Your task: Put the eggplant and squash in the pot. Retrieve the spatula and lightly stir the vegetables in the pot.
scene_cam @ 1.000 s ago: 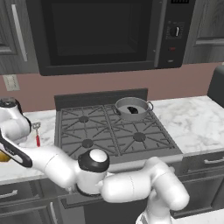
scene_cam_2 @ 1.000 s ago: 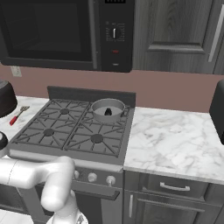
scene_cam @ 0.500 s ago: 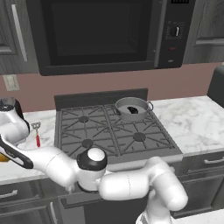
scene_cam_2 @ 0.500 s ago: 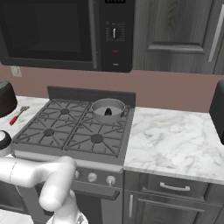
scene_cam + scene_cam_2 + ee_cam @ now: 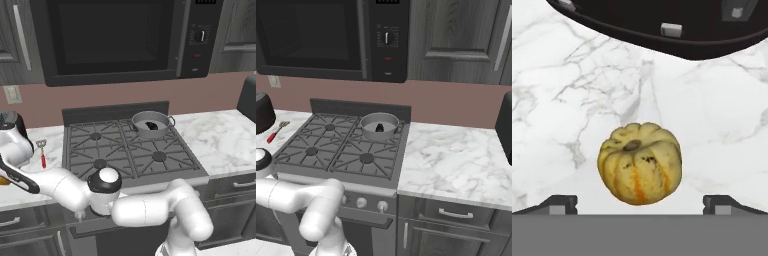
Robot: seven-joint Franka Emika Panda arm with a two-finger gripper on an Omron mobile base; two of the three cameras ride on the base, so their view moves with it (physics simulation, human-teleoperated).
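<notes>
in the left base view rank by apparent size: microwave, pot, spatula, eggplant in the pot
1. Black built-in microwave
2. Shallow grey metal pot
3. Red-handled spatula
4. Dark glossy eggplant, smallest, though it sits farther from the camera than the spatula

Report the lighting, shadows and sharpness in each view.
Hand view: even light, the squash sharp on the marble counter, only a faint shadow beside it. Left base view: flat rendered light, no glare on the pot. Right base view: equally flat, the spatula small but crisp.

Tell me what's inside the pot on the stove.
The pot holds one small dark object, likely the eggplant. The near wall hides part of the pot's floor.
</notes>
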